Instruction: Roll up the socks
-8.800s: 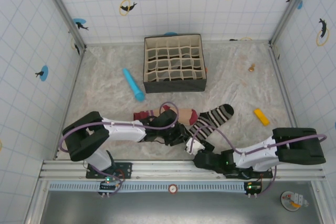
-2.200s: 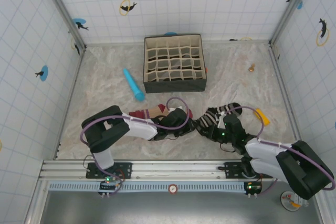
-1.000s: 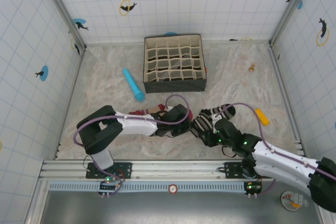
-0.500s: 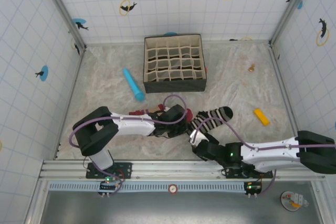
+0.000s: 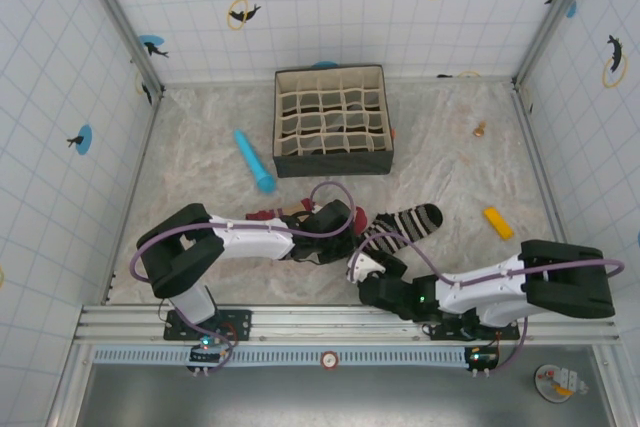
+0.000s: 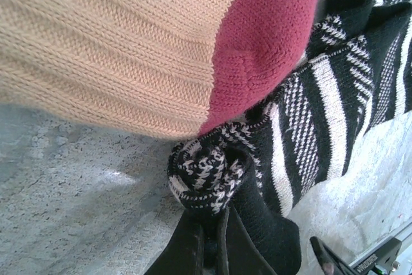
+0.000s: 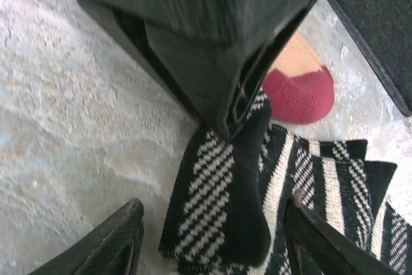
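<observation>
The peach sock (image 6: 129, 43) with its maroon toe (image 6: 264, 37) lies flat under my left arm, and its toe (image 5: 357, 219) touches the black-and-white striped sock (image 5: 405, 224). My left gripper (image 6: 215, 220) is shut on the curled near end of the striped sock (image 6: 209, 172). My right gripper (image 7: 215, 205) is open, with one finger on either side of that same sock end (image 7: 219, 191) and not touching it. My left gripper (image 7: 212, 43) looms just above. From overhead, the left gripper (image 5: 345, 245) and right gripper (image 5: 368, 265) meet at the sock's near end.
A divided fabric organiser box (image 5: 333, 119) stands at the back centre, with a blue cylinder (image 5: 254, 161) to its left. A yellow block (image 5: 498, 222) lies at the right and a small brown piece (image 5: 480, 129) at the back right. The front rail runs close in front of the grippers.
My right gripper has opened at the striped sock's near end. The left gripper has closed on the sock.
</observation>
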Controlling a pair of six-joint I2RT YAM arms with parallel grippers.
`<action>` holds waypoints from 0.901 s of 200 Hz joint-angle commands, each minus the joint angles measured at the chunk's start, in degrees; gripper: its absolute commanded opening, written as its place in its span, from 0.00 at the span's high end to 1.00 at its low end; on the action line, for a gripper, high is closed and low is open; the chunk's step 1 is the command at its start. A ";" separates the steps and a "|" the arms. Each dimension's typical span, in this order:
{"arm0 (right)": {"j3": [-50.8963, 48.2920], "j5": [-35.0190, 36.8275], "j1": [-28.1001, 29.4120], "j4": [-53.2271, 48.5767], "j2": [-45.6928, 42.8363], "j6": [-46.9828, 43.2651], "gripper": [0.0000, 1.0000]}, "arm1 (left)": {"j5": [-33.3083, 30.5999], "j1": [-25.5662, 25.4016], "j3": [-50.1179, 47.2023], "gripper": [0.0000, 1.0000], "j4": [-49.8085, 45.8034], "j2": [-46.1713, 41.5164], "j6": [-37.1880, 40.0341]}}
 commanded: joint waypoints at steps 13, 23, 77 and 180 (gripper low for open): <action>1.64 2.80 0.25 3.30 3.17 0.07 0.53 | 0.80 0.39 -0.89 1.00 -2.97 -1.56 1.63; 1.40 2.27 0.04 2.73 3.65 1.07 0.61 | 0.69 0.46 -1.06 1.00 -2.88 -1.72 1.63; -2.53 -4.58 -1.67 1.77 0.49 7.30 1.00 | 0.63 1.15 -2.20 1.00 -1.09 -3.18 1.20; -17.15 -42.55 -24.87 13.02 -14.30 21.63 1.00 | -0.64 1.16 -3.82 0.41 7.87 -8.27 0.75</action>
